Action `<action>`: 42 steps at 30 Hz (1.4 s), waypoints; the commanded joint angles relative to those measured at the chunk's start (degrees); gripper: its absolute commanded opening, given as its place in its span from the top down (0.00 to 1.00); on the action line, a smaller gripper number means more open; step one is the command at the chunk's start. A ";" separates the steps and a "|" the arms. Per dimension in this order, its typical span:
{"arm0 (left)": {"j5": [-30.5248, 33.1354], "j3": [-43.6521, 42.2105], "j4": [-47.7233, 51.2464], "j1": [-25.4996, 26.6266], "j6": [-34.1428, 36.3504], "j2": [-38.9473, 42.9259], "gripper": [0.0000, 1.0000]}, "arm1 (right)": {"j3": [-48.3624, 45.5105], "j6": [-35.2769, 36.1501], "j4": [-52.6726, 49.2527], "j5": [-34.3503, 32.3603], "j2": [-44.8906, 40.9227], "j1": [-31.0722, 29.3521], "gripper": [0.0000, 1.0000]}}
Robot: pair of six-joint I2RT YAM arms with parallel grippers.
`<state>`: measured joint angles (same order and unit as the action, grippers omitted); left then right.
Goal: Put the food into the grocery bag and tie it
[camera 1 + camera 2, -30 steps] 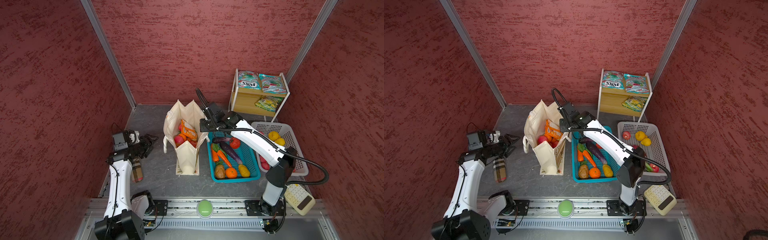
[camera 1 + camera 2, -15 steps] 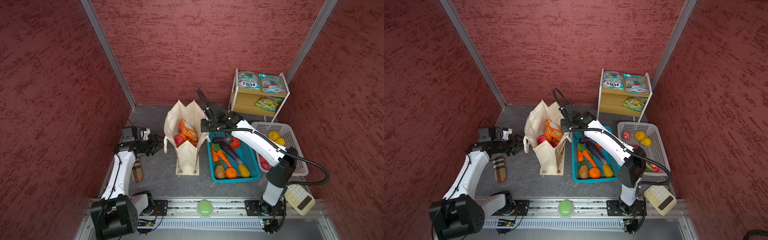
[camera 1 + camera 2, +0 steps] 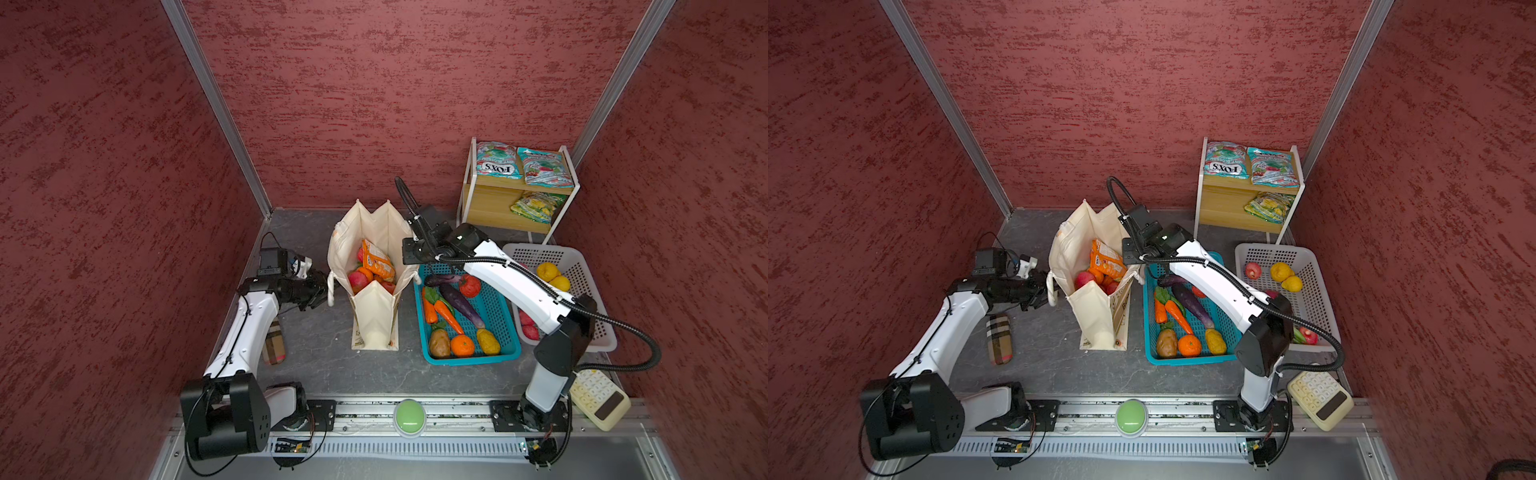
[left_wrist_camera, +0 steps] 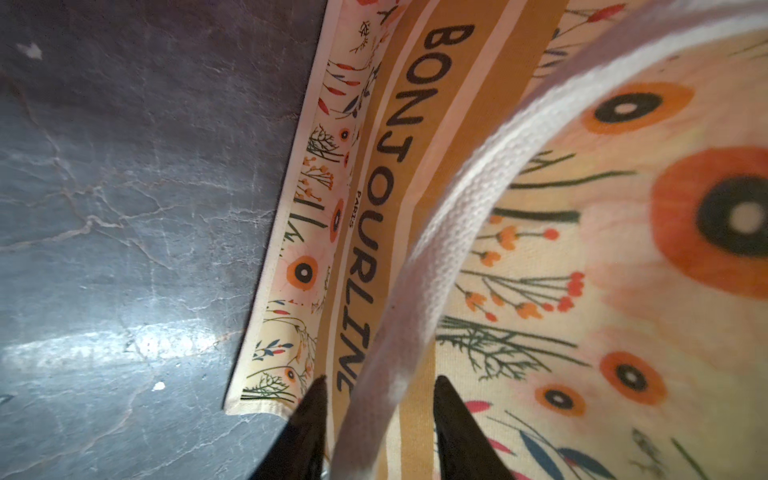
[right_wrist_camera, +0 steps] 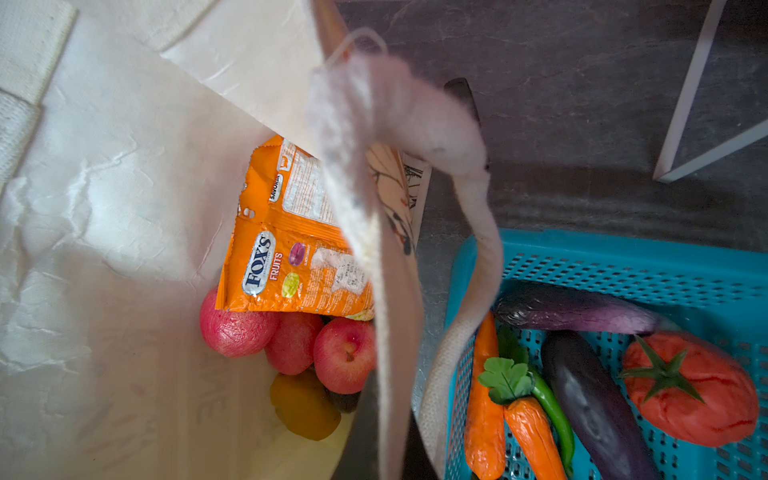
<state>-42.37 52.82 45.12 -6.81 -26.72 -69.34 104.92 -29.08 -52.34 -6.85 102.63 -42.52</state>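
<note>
**Cream canvas tote: one handle pinched, one only straddled**

Grocery bag [image 3: 374, 320] stands upright mid-floor with its mouth open, just left of the teal basket [image 3: 469, 359].

Left gripper [image 4: 380, 384] is at the bag's left side. Its fingers are spread and the left handle [image 4: 436, 232] runs between them. There's a gap on one side and no clamp is visible. The finger bases are cut off at the frame edge.

Right gripper [image 5: 432, 104] is pressed together on the right handle [image 5: 488, 249]. The strap bunches up, blurred, right against the lens and hides one finger; only one dark tip [image 5: 462, 93] shows. In both top views the wrist covers those fingers.

Bag contents, right wrist view: orange FOX'S packet [image 5: 291, 257] lying on red apples [image 5: 345, 353]. A yellowish item [image 5: 305, 405] sits under them, can't identify it. Top views show only the packet and a few red and orange pieces; the bag wall hides the rest.

Left wrist view only: lettered band [image 4: 382, 174] on the bag's side.
</note>
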 commanded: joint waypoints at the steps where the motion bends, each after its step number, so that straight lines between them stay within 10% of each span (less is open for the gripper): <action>1: 2.61 2.15 0.83 0.13 1.58 0.17 0.64 | -0.41 0.48 1.82 -0.62 -2.34 0.40 1.00; 14: 4.35 2.99 1.02 0.04 2.04 0.43 0.89 | -0.03 -0.02 2.00 -0.14 -2.65 0.40 0.97; 27: 8.92 4.48 2.34 -3.14 3.81 2.11 1.00 | 3.41 -2.13 0.59 -5.50 -7.36 0.42 0.50; 33: 8.86 4.88 2.86 -5.14 4.63 2.01 1.00 | 2.21 -6.21 0.73 -8.88 -11.80 2.75 0.44; 42: 8.27 5.45 3.39 -6.73 5.03 2.11 1.00 | -20.26 -19.03 13.81 8.38 -19.07 14.21 0.47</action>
<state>-34.20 56.58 48.45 -13.08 -22.59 -67.90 89.93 -41.85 -44.53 -6.61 83.05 -30.26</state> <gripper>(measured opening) 0.097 0.529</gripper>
